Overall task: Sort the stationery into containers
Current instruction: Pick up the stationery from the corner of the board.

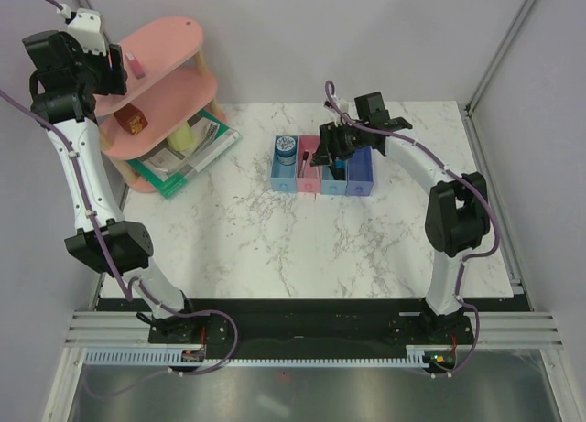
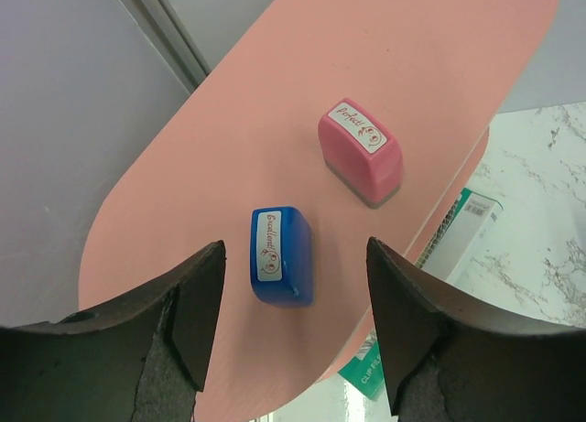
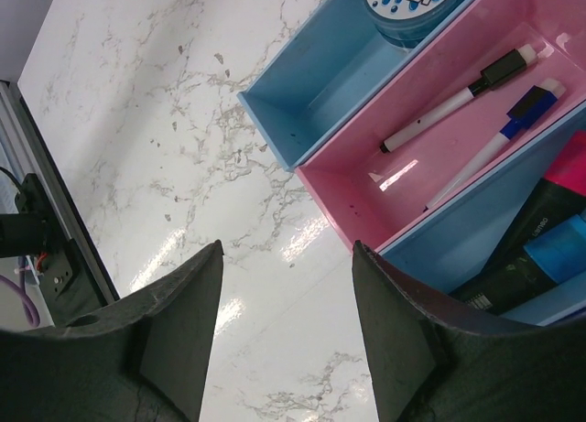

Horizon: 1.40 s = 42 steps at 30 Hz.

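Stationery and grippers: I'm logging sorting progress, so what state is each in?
Blue rectangular eraser: unsorted, on pink shelf top.
Pink rectangular eraser: unsorted, same shelf.
Round teal-blue pot: in light blue plastic bin.
Two thin pens: lying in pink bin.
Two black markers: in blue bin.
Left gripper: open, empty.
Right gripper: open, empty.

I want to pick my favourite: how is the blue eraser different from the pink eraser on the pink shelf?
The blue eraser has a label reading Excellent!; the pink eraser has one reading Perfect. The blue eraser sits near, framed by the open fingers of the left tool; the pink eraser lies farther off, outside them and slanted differently. Both are small rounded blocks with white labels on the pink shelf.
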Available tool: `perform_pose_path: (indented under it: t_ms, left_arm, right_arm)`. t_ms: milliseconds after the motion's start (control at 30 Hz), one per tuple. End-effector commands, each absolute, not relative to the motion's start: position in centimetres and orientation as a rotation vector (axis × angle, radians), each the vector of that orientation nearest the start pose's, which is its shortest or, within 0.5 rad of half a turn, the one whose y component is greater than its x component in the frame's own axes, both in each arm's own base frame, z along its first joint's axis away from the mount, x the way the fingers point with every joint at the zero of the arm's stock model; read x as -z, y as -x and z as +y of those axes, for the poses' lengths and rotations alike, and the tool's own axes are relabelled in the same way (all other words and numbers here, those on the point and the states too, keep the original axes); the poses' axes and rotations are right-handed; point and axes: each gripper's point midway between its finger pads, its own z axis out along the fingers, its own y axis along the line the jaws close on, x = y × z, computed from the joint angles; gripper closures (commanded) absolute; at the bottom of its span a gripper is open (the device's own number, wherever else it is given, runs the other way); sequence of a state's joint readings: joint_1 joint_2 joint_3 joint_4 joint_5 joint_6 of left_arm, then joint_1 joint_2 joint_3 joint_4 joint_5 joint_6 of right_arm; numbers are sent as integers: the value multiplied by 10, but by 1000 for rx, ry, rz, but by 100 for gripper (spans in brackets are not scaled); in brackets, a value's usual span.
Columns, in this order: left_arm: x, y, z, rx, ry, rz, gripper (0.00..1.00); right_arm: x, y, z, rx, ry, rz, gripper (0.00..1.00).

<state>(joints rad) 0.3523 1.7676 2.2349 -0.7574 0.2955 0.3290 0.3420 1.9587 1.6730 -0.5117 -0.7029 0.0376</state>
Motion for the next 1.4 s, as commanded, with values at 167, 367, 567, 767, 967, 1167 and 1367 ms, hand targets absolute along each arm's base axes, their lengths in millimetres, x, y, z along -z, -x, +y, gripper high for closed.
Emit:
perform_pose_path:
  t_ms: [167,367,567,767,967,1167,1367]
  left_arm:
    - [-418,-483,137,-159,-165,1843,40]
    - [-418,-488,140,-171,-171,1836,68]
    - [-412,-484,139,-171,-184,1851,98]
    - [-416,-463,127,-145,-217,1844,98]
    - [-439,-416,92,-105,-358,1791,98]
    - [-450,-368,58,-98,-553,1732,98]
    - [-443,-330,17,15,-751,1660,98]
  right_arm:
    - [-208,-412,272,-1043,717,2147,34]
    - [-222,-407,275,-1070,722,2121,34]
    - [-234,-402,275,-1089,723,2098,33]
    - [-245,-391,278,-1152,775,2064,28]
    - [-262,-370,285,-1288,894,2019,23]
    - [-274,-357,288,-1389,948,1991,23]
    - [-299,-356,293,-1415,981,1913,25]
